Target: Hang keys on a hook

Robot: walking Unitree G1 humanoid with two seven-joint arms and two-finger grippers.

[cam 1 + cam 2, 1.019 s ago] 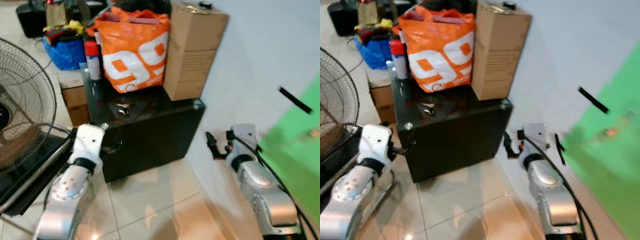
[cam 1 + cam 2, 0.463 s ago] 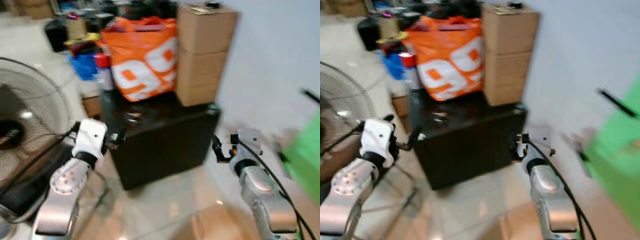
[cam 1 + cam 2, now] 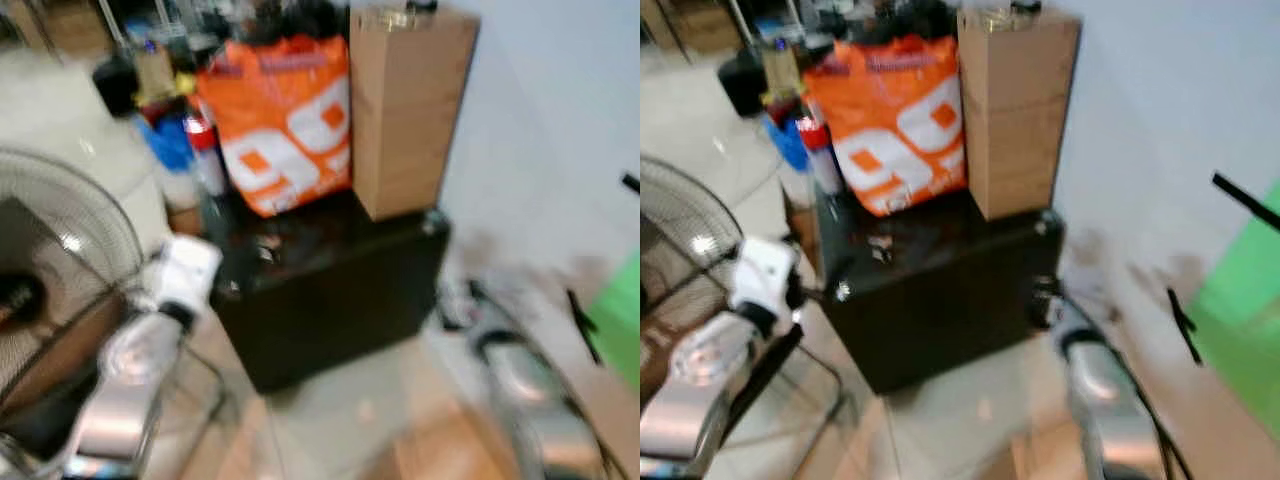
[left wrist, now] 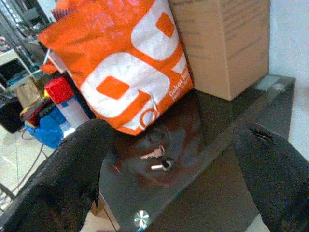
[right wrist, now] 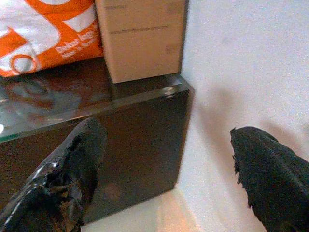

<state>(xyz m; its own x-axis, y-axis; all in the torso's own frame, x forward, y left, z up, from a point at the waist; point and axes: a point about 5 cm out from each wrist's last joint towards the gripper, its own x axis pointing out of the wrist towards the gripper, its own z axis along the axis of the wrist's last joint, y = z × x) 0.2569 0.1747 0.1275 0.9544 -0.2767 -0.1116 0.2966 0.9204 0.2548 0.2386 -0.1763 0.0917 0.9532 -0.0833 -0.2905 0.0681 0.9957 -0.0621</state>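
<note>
Keys [image 4: 157, 158] lie on black counter [image 4: 227, 193] just before orange bag [image 4: 123, 67], ahead of left gripper [image 4: 169, 186], jaws spread, nearer arm. Right gripper [image 5: 164, 188] jaws spread, beside counter's corner.

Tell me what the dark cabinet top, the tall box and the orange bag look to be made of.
Cabinet top: probably glass or glossy lacquer; it mirrors the bag.
Tall box: matte brown cardboard, with faint print.
Orange bag: likely woven plastic or coated fabric, with a slight sheen and soft creases.
</note>
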